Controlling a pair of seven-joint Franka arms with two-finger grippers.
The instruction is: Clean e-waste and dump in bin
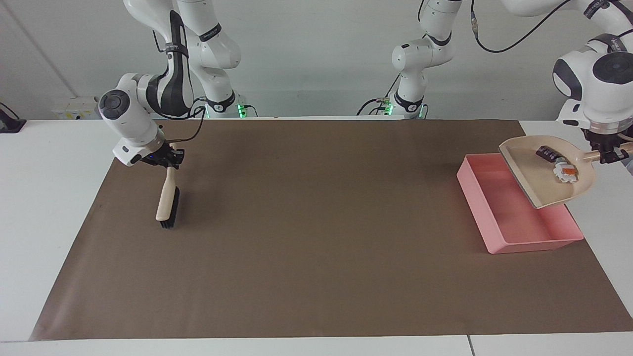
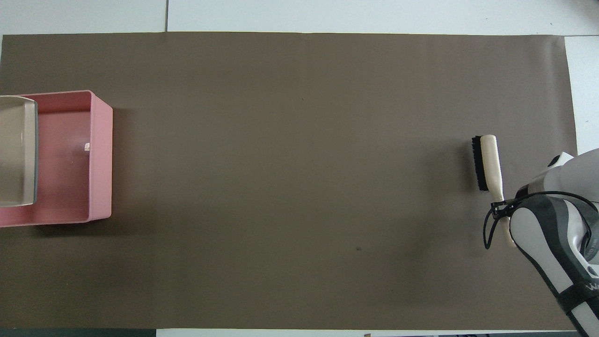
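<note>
Holding the dustpan [image 1: 546, 180] by its handle, my left tool [image 1: 609, 154] is clamped tight and raised over the bin's [image 1: 494, 217] edge nearest the left arm's end of the tabletop [image 1: 49, 207]. I have the pan tilted, its open lip lower and pointing over the bin's inside, its handle end higher. The e-waste sits in the pan near the handle end: the black part [image 1: 547, 154] higher up, the white part with the orange mark [image 1: 565, 172] just beside it. From overhead only the pan's lip end [image 2: 18, 150] shows at the frame's edge, covering part of the bin [image 2: 100, 159].

My right tool [image 1: 169, 160] is shut on the handle of the brush [image 1: 166, 200], near the edge of the brown mat [image 1: 316, 227] at the right arm's end, about midway along it. The brush hangs down slantwise from my grip, black bristles [image 1: 173, 210] at the low end, close to the mat; I cannot tell whether they touch it.

The bin rests on the mat at the left arm's end, reaching that edge of the mat. A tiny pale speck [image 2: 86, 147] lies on its floor.
</note>
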